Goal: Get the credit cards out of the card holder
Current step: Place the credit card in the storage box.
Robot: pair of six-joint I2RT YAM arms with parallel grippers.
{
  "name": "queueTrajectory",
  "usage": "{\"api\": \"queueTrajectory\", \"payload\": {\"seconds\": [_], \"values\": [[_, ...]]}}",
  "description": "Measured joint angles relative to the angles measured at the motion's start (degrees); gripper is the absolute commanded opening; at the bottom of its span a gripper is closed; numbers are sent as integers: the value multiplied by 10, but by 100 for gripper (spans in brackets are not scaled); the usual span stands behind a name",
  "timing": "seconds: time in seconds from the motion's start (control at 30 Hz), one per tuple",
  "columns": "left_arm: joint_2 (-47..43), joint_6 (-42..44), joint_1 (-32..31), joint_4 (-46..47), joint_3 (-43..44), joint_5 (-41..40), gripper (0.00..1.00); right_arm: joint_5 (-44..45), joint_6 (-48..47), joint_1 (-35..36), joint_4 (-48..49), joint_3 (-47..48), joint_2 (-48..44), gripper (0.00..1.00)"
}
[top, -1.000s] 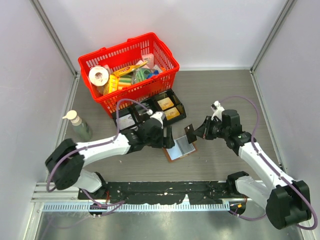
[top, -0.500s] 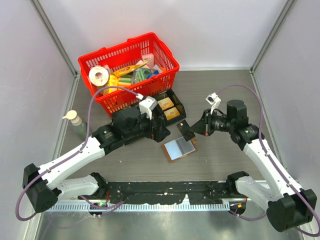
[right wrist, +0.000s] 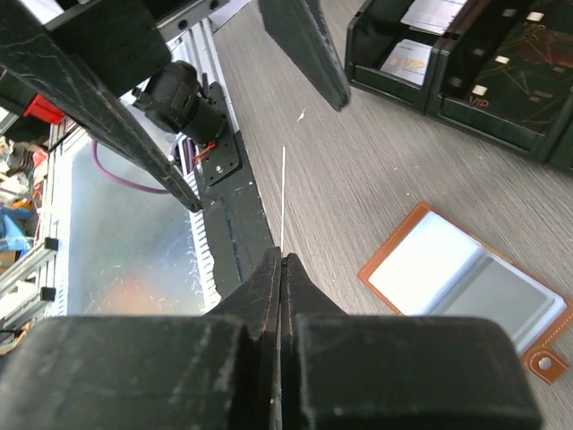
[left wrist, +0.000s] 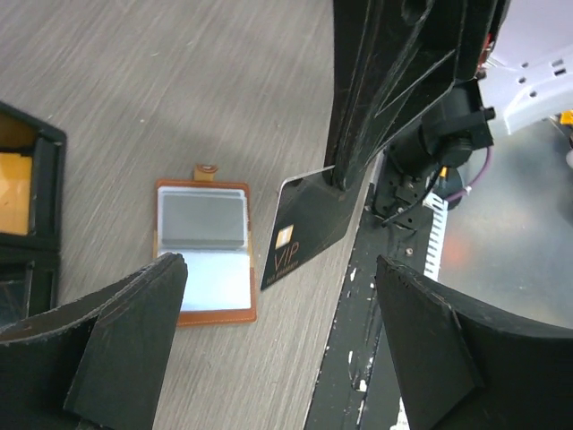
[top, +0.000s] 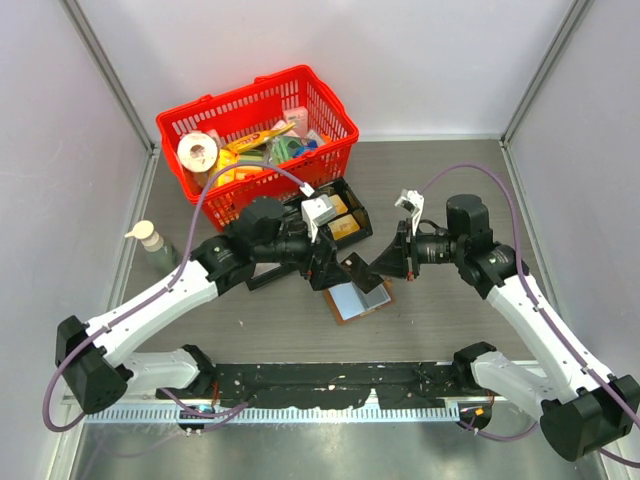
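Observation:
The brown card holder (top: 362, 300) lies open on the table, its pale blue-grey inner faces up. It also shows in the left wrist view (left wrist: 204, 251) and the right wrist view (right wrist: 466, 287). My right gripper (top: 382, 266) is shut on a black credit card with gold VIP lettering (left wrist: 304, 224) and holds it above the holder. In the right wrist view the card (right wrist: 282, 193) shows edge-on between the shut fingers (right wrist: 280, 260). My left gripper (top: 326, 266) is open and empty, facing the card from the left (left wrist: 277, 358).
A black divided tray (top: 352, 196) with gold and dark cards stands behind the holder. A red basket (top: 333, 148) full of items is at the back left. A bottle (top: 157, 252) stands at the left wall. A black rail (top: 330, 380) runs along the near edge.
My left gripper left the card holder, rose and turned toward the card. My right gripper moved left with the black card, closer to the left gripper.

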Motion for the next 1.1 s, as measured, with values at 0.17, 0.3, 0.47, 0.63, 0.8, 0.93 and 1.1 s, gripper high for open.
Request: {"api": "queueTrajectory", "payload": {"seconds": [0.17,0.3,0.47,0.63,0.8,0.93,1.1], "values": [[29,11,0,-2,16,57,66,-16,-8,17,8,0,0,1],[43,13,1,-7,19,94,34,-22,-16,24,11,0,1,1],[47,18,1,-11,19,117,0,-29,-20,24,15,0,3,9],[46,21,1,-12,19,122,0,-16,-20,24,27,-5,3,35],[28,2,4,-11,6,42,0,48,-6,24,37,-8,1,50],[-6,-34,8,-9,-22,-86,0,139,18,25,40,-18,-16,56],[-24,-98,22,2,-51,-263,0,242,64,25,61,-46,-45,71]]}}
